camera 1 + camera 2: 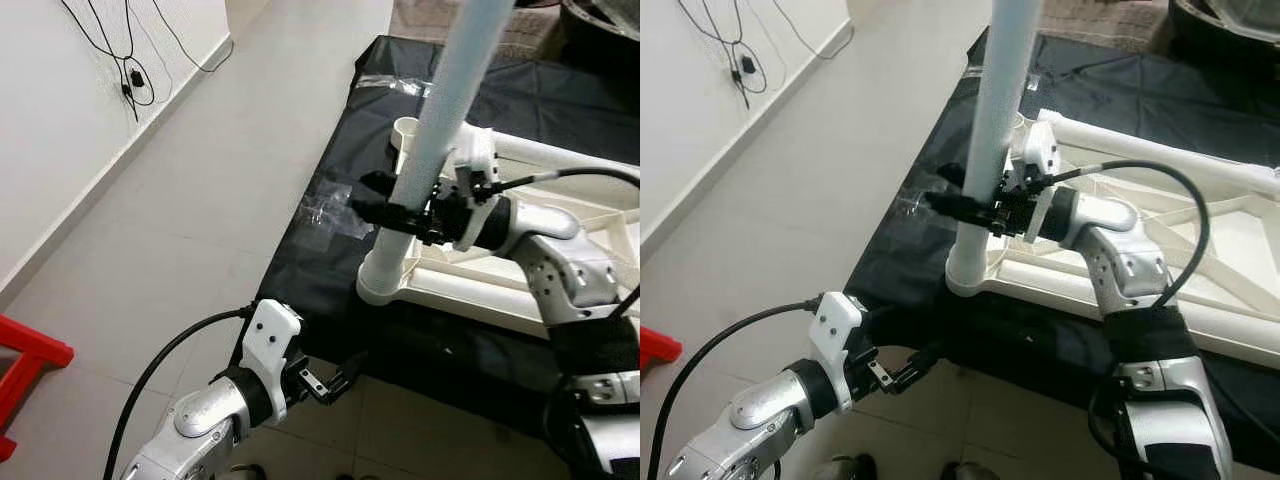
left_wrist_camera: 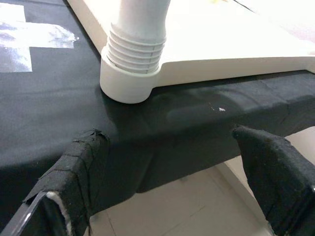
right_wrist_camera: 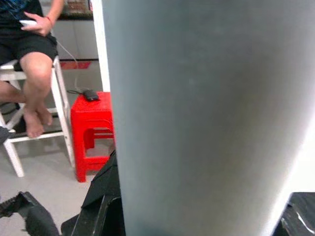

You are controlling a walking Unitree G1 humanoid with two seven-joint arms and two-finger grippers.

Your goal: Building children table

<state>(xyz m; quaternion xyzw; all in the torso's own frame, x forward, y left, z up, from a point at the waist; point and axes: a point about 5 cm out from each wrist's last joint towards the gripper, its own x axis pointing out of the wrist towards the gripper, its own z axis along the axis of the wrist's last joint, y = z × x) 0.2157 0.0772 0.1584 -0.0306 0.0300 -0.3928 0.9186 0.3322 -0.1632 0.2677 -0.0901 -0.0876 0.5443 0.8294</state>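
Table leg (image 1: 440,120) upright in the corner socket (image 1: 385,280) of the white tabletop (image 1: 500,290), right gripper (image 1: 395,212) clamped around it.

Tabletop lies underside-up on a black cloth (image 1: 330,150) on a table; threaded leg base (image 2: 135,49) sits in the socket. Left gripper (image 1: 335,380) hangs low by the cloth's near edge, fingers (image 2: 273,172) spread apart, holding nothing. Right wrist view: a seated person (image 3: 34,59) on a white chair, red stool (image 3: 91,132) beside it.
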